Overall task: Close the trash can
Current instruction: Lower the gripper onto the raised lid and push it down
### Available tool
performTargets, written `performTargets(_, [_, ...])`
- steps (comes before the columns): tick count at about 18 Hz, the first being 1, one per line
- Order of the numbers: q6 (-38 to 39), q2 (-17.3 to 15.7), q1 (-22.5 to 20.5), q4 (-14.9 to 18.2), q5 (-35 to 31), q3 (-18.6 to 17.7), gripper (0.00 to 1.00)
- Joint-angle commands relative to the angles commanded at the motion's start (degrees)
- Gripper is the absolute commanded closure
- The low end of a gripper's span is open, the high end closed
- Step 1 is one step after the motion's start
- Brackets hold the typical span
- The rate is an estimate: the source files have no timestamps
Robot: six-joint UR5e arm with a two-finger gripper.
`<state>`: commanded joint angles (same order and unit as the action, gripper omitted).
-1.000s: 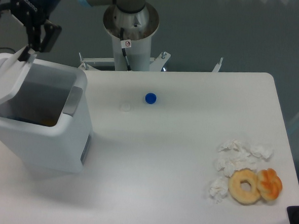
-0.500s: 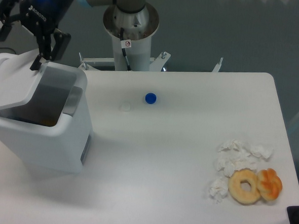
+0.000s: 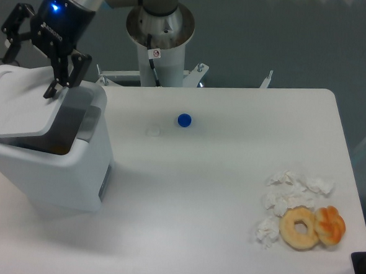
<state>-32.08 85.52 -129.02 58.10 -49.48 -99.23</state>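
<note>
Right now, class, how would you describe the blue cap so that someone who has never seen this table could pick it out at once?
Start at the big white trash can on the table's left and look right, toward the back edge near the robot's base. The blue cap lies there, apart from everything. Beside it lies a pale white disc, but the cap is the only blue thing on the table.

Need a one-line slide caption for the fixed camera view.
Open gripper pressing the trash can lid partway down; blue cap, tissues and donuts on the table.
</note>
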Motion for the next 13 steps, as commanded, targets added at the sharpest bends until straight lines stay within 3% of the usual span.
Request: performTargets(13, [-3.9, 0.6, -0.5, 0.1, -2.1, -1.9, 0.00])
